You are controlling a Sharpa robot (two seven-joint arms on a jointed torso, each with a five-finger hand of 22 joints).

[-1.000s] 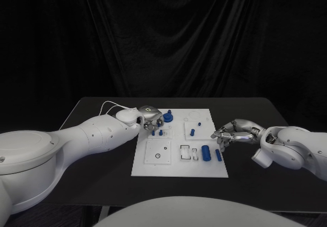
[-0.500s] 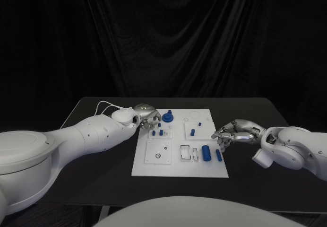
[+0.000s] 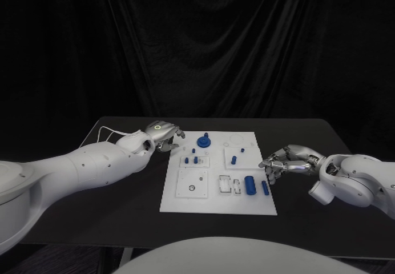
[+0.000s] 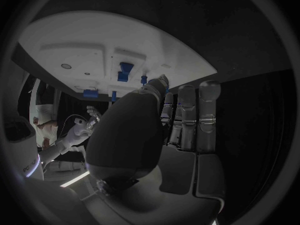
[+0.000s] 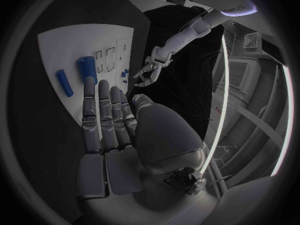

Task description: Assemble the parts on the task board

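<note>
The white task board (image 3: 216, 197) lies mid-table. A round blue part with a peg (image 3: 203, 141) stands at its back, and small blue pegs (image 3: 189, 160) sit in the middle blocks. A thick blue cylinder (image 3: 249, 184) and a thin one (image 3: 265, 187) lie near the right edge. My left hand (image 3: 165, 134) hovers at the board's back left corner, fingers extended, holding nothing. My right hand (image 3: 284, 162) hangs just right of the board, beside the two cylinders, also holding nothing. In the right wrist view its fingers (image 5: 103, 110) stretch toward the thick cylinder (image 5: 87, 67) without touching it.
Rectangular recesses (image 3: 226, 184) and a square plate with a hole (image 3: 191, 186) mark the board's front half. A thin white cable (image 3: 111, 132) loops behind my left wrist. Black table (image 3: 321, 211) surrounds the board on every side.
My left hand has drawn back to the left, away from the round blue part and almost off the board. The right hand has barely shifted.
</note>
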